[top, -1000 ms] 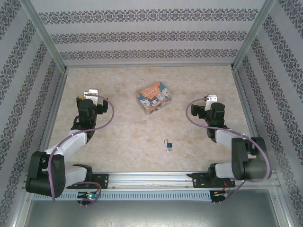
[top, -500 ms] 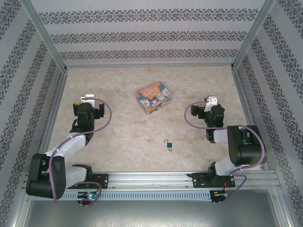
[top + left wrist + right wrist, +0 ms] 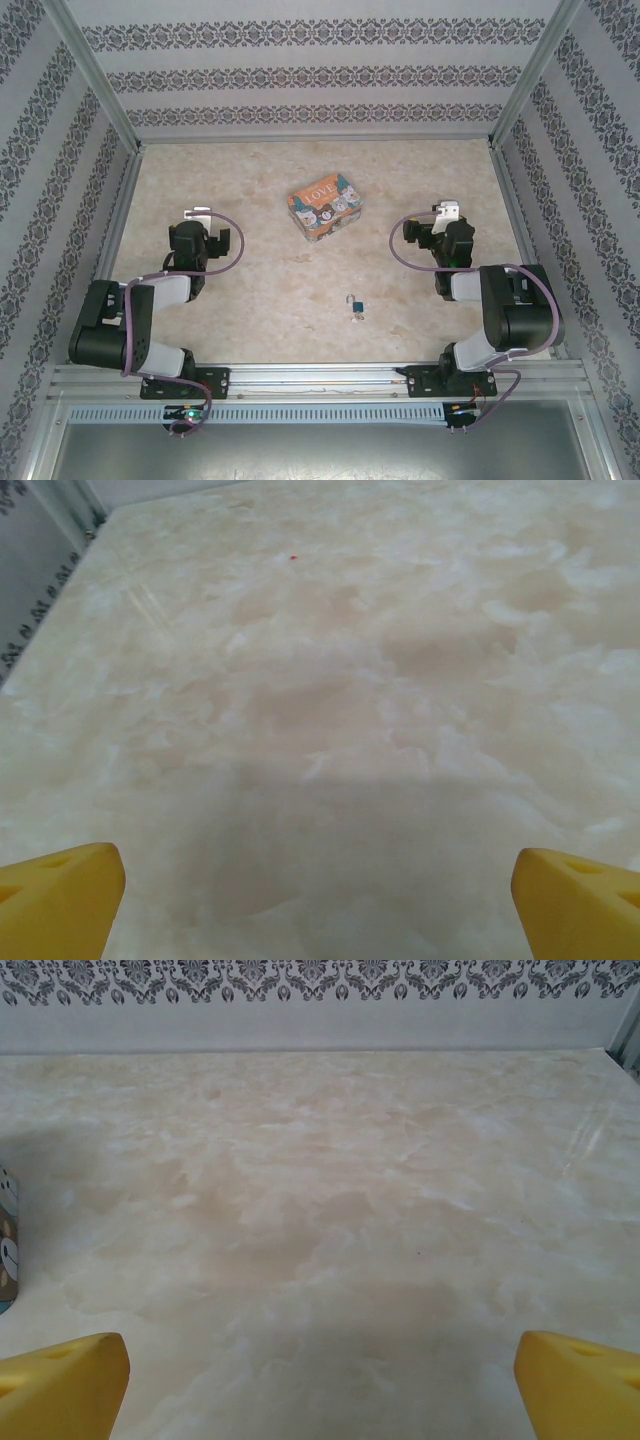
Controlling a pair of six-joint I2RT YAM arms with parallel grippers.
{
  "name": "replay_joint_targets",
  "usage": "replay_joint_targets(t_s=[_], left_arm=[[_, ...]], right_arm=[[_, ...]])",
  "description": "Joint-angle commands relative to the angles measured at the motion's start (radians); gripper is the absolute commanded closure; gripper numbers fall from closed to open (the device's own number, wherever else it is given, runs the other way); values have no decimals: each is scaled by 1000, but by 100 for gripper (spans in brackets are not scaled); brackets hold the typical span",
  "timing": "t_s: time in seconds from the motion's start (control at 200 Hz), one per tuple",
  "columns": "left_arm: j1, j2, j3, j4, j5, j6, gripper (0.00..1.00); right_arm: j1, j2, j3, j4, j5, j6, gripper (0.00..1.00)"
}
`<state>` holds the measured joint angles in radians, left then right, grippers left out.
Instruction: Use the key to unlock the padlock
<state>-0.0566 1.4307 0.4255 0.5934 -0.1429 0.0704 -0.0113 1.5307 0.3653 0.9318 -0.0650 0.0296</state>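
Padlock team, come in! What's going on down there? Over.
Left tool open, empty, low over table. Right tool open, empty. Padlock lies untouched mid-table, key at its near end. Tin farther back, not in the way.

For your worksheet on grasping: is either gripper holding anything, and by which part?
Nothing is held: the left gripper and right gripper are both open, the padlock lying untouched.
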Motion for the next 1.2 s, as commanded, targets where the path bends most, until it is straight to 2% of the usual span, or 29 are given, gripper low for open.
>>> replay_joint_targets(t_s=[0.0,0.075,0.11,0.26,0.405,0.535,0.625,0.66,0.695,1.194], left_arm=[[15,1,-1,123,102,-12,1],[15,18,-50,263,159,-13,1],[15,27,-61,278,168,-14,1],[15,90,-124,461,143,-24,1],[15,194,-177,672,164,-11,1],[18,178,-152,594,147,-24,1],[30,166,-49,379,120,-47,1],[61,158,-31,328,168,-73,1],[76,162,-34,342,196,-82,1],[75,165,-41,364,193,-78,1]], right_arm=[[-7,2,12,16,-4,14,2],[-7,3,12,16,-4,13,2],[-7,3,12,16,-4,14,2],[-7,2,12,16,-4,13,1],[-7,2,12,16,-4,14,2],[-6,3,12,16,-3,13,2],[-6,3,12,16,-2,14,2],[-6,3,12,15,-2,13,1],[-6,2,13,15,-1,14,2],[1,0,11,15,8,5,2]])
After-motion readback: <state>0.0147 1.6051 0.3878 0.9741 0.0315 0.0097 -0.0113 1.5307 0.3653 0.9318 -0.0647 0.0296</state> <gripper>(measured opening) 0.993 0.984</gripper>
